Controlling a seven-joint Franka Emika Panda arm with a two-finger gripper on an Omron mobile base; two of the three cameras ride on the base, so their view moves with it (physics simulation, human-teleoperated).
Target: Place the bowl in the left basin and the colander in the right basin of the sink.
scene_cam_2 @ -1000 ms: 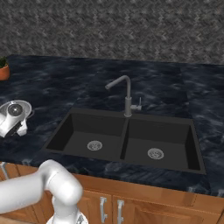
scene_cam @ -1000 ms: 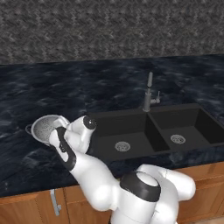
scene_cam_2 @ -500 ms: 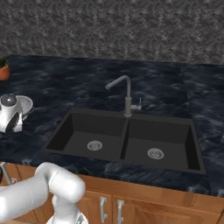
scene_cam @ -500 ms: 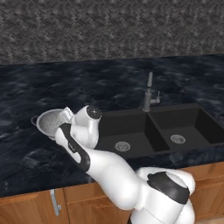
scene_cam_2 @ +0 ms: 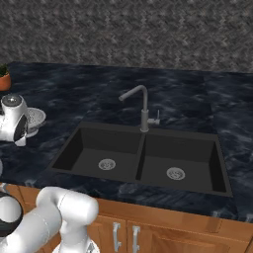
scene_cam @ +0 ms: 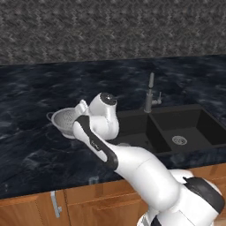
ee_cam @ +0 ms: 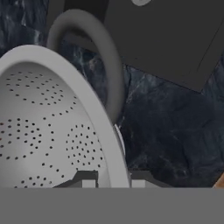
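1. The hand view looks into the colander (ee_cam: pixel 39 127). It is a grey metal bowl with lots of tiny holes, and there is nothing inside it.
2. The gripper (ee_cam: pixel 113 180) has its two small tips on either side of the colander's rim, one inside the bowl and one outside. The jaws are closed on that rim.
3. One loop handle (ee_cam: pixel 94 52) curves up over the rim in the hand view.
4. In the left base view the colander (scene_cam: pixel 66 122) is tipped a bit and sits above the dark counter (scene_cam: pixel 26 110), to the left of the sink (scene_cam: pixel 176 132).
5. In the right base view the colander (scene_cam_2: pixel 34 118) is at the far left, just past the white hand.
6. The sink (scene_cam_2: pixel 143 158) is black with two wells and a grey faucet (scene_cam_2: pixel 141 106) at the back.
7. The left basin (scene_cam_2: pixel 101 153) has only its round silver drain in it.
8. The right basin (scene_cam_2: pixel 178 160) also has only its drain.
9. An orange pot (scene_cam_2: pixel 5 79) stands at the left edge of the counter.
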